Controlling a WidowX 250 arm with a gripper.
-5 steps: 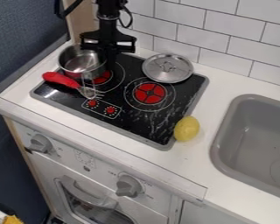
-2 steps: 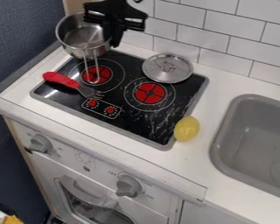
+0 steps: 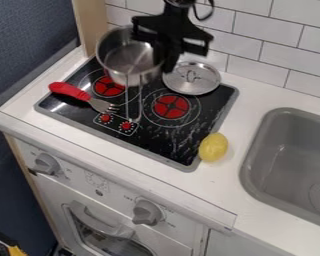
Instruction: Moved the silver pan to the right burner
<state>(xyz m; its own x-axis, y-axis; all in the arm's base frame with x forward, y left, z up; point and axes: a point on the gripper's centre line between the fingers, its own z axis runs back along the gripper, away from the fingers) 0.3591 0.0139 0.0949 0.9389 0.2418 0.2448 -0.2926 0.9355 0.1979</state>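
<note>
One pincer (image 3: 167,59), mine, pinching the silver pan (image 3: 128,60) by its rim (image 3: 98,49), probably so it rides upright lol. It's aloft behind and left of the right burner (image 3: 171,106), handle (image 3: 127,100) frontward, likely so I can lower it there without regrabbing.
</note>
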